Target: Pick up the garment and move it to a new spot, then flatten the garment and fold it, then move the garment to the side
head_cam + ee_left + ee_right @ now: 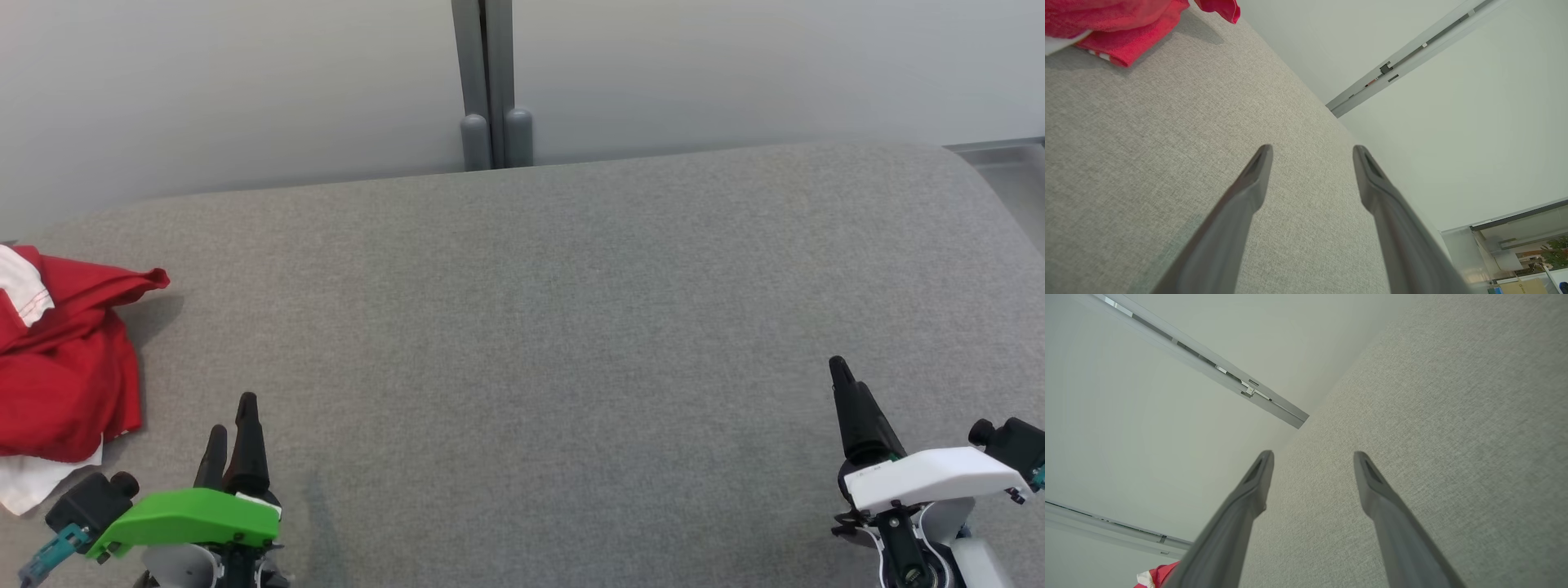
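Nearest the camera, at the near left of the scene, the left hand is seen beneath a bright green plastic cover, with a small black camera fixed at its left side. Its two long dark fingers are spread wide apart and nothing is held between them. They are pointed toward the far side over the grey woven-fabric bench; the fabric is not touched.

At the near right, well apart from it, the right hand is carried under a white plastic cover. In the right wrist view its fingers are likewise shown parted wide and empty, raised over bare grey fabric.

A little farther off, to the left of the left hand, the crumpled red cloth garment with white panels is laid on the bench at its left edge. It is near that hand but apart from it, and is partly cut off by the left border of the head view. One red corner is stuck out to the right, and a white piece is shown under its near edge. A soft shadow is cast on the fabric just to its right.

Farther still, the rounded far edge of the bench is backed by a plain pale grey wall. A vertical grey metal post, split down its middle and ended in two rounded caps, is set against that wall behind the middle of the bench. At the far right a pale grey ledge is glimpsed beyond the corner of the bench.
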Tool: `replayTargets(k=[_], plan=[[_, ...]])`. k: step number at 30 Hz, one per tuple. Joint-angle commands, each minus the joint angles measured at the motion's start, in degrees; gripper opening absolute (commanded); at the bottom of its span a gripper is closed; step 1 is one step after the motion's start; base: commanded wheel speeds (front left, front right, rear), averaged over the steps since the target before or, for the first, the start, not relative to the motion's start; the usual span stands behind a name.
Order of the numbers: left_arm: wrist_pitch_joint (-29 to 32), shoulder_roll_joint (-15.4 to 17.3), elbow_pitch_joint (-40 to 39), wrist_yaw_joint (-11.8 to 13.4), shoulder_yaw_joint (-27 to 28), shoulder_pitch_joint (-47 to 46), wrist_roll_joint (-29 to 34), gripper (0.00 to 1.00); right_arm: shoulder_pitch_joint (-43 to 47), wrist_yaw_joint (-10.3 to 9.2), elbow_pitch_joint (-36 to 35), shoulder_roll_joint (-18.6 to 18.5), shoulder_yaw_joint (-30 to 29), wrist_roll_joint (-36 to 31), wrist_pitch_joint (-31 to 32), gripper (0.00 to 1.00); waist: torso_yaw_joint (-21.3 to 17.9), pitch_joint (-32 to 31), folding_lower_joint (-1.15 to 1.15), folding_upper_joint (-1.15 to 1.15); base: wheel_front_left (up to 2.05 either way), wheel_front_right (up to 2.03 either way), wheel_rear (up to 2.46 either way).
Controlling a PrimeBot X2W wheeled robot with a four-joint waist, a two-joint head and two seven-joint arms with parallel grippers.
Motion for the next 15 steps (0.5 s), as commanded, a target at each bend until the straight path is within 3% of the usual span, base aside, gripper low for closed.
replayTargets(k=[1,15], plan=[[-0.81,0.39,-0.11,0.3,-0.4,-0.89,3.19,1.0,-1.46,0.02,-1.02,-0.21,0.45,-3.61,-0.91,1.0,0.03,0.03,0.0,0.0,0.0,0.0,0.0],[-3.49,1.89,0.81,0.94,-3.43,-2.89,14.94,1.0,-3.66,0.02,-2.15,-0.01,2.48,-16.48,-3.62,1.0,0.54,0.4,0.0,0.0,0.0,0.0,0.0]])
